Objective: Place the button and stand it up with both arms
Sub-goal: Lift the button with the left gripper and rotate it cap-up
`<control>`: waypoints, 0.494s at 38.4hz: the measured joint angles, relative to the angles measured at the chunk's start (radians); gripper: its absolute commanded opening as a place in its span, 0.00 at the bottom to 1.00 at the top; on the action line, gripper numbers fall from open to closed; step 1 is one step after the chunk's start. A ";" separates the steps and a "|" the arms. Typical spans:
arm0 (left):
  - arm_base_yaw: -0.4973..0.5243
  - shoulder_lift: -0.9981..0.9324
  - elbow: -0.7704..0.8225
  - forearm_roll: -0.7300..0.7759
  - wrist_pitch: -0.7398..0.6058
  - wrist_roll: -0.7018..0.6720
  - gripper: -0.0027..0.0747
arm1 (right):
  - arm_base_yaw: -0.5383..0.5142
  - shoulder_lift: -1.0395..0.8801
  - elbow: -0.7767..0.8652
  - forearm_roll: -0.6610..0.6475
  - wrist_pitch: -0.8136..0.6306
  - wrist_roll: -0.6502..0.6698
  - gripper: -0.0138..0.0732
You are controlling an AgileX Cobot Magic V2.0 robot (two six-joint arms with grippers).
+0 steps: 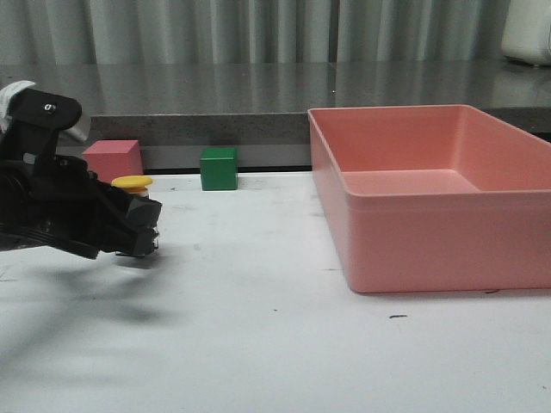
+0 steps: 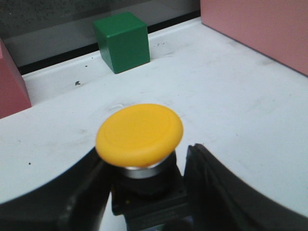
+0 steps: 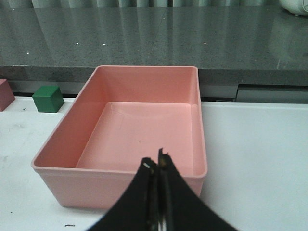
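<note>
The left end effector point(image 2: 144, 192) gripped the upright button point(image 2: 139, 133) at the tabletop's point(image 1: 258, 344) nine o'clock edge, a green cube point(image 1: 219, 168) near at one o'clock. The right end effector point(image 3: 158, 166) was closed and empty.

One button point(image 1: 132, 182), two cubes (red point(image 1: 114, 160), green point(image 1: 219, 168)), one pink bin point(image 1: 413, 249).

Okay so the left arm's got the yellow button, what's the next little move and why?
Probably ease the left gripper open. The button stands cap-up between its fingers, apparently low at the table; whether its base touches is unclear, so lower slightly first. The right gripper is shut, away in front of the pink bin.
</note>
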 measured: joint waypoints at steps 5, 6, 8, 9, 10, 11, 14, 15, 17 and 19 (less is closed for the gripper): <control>0.000 0.000 0.002 0.000 0.010 0.000 0.42 | 0.000 0.000 0.000 0.000 0.000 0.000 0.09; 0.000 0.000 0.003 0.000 0.010 0.002 0.43 | 0.000 0.000 0.000 0.000 0.000 0.000 0.09; 0.000 0.000 0.003 0.000 0.010 0.002 0.45 | 0.000 0.000 0.000 0.000 0.000 0.000 0.09; 0.000 0.000 0.003 0.000 0.010 0.004 0.47 | 0.000 0.000 0.000 0.000 0.000 0.000 0.09; 0.000 0.000 0.003 0.000 0.010 0.004 0.49 | 0.000 0.000 0.000 0.000 0.000 0.000 0.09; 0.000 0.000 0.003 0.000 0.010 0.004 0.51 | 0.000 0.000 0.000 0.000 0.000 0.000 0.09; 0.000 0.000 0.003 0.000 0.010 0.004 0.55 | 0.000 0.000 0.000 0.000 0.000 0.000 0.09; 0.000 0.000 0.003 0.000 0.010 0.004 0.57 | 0.000 0.000 0.000 0.000 0.000 0.000 0.09; 0.000 0.000 0.003 0.000 0.010 0.004 0.58 | 0.000 0.000 0.000 0.000 0.000 0.000 0.09; 0.000 0.000 0.003 0.000 0.010 0.004 0.60 | 0.000 0.000 0.000 0.000 0.000 0.000 0.09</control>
